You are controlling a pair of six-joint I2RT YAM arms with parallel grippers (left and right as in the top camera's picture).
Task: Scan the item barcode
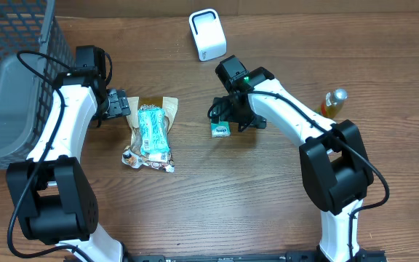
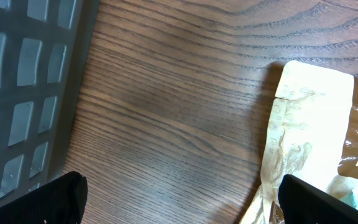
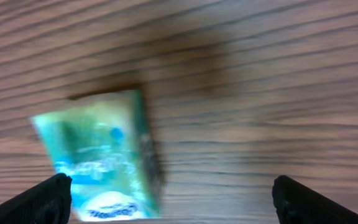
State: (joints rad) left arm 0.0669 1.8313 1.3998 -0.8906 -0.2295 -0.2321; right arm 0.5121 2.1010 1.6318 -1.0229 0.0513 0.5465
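Small green packet [image 1: 220, 129] is lying flat on the worktop [image 1: 268, 211] approx mid-table, robot-side of the white scanner [image 1: 207, 34] & well apart from it; prob. the item to scan, since the right fingers [image 3: 39, 202] are hovering directly over it, spread fully wide & gripping nothing; packet is sitting toward one finger rather than centred, so I'm guessing a small sideways shift is needed before closing; barcode isn't showing in any view, wrist pic being blurred. Left fingers [image 2: 42, 199] are gaping wide too, empty, held well up by the top edge of the tan snack pouch [image 1: 150, 131], beside the grey basket [image 1: 13, 80]; bottle [image 1: 333, 102] is standing far right, out of the way.
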